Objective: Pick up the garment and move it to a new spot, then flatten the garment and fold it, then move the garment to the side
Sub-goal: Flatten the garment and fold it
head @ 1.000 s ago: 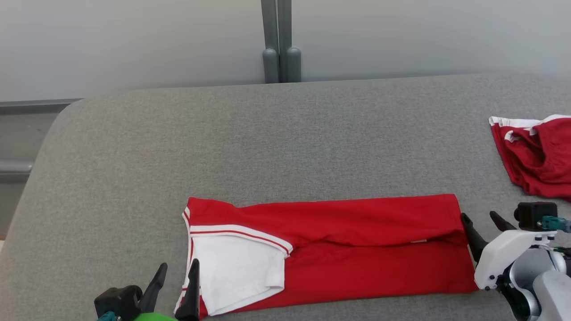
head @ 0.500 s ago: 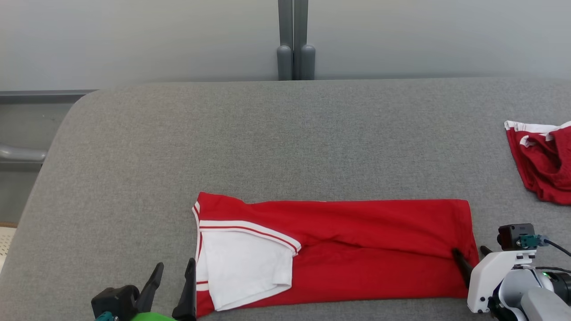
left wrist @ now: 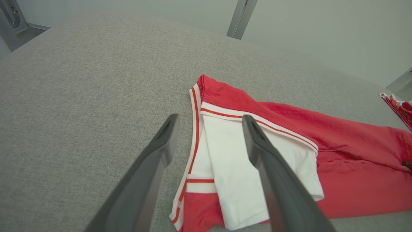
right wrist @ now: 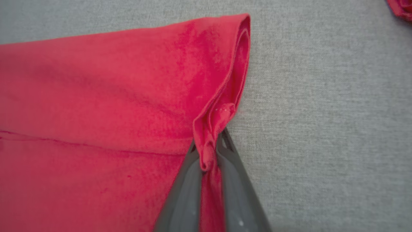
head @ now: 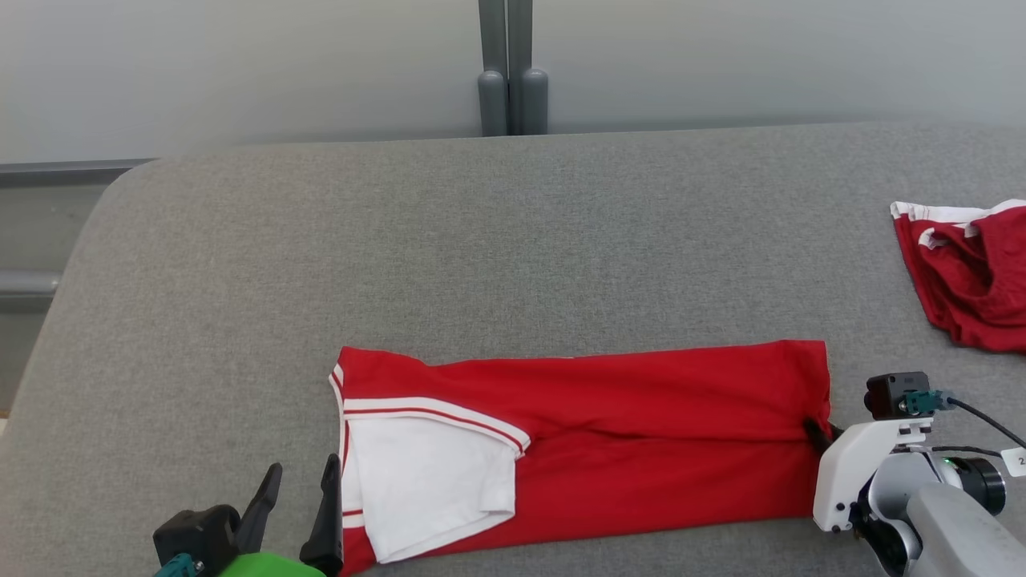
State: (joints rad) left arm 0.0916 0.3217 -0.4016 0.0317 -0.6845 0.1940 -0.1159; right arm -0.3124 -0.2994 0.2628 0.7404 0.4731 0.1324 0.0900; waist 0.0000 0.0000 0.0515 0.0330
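Note:
The garment [head: 625, 437] is a red shirt with a white sleeve and white-and-red trim, folded into a long strip on the grey surface near the front edge. My right gripper [head: 816, 429] is shut on the garment's right end, and the right wrist view shows a bunched ridge of red cloth [right wrist: 214, 129] pinched between its fingers. My left gripper [head: 296, 501] stands open just left of the white sleeve [head: 429, 481]. In the left wrist view its two fingers straddle the garment's trimmed left edge [left wrist: 194, 135], above it and not touching.
A second red garment with white trim [head: 966, 272] lies crumpled at the right edge of the grey padded surface [head: 481, 240]. Grey posts [head: 505, 72] stand against the wall behind. The surface's rounded left corner drops off at the far left.
My right gripper has moved in onto the garment's right end and shut on its cloth. The head camera shifted a little. The left gripper has stayed open in place.

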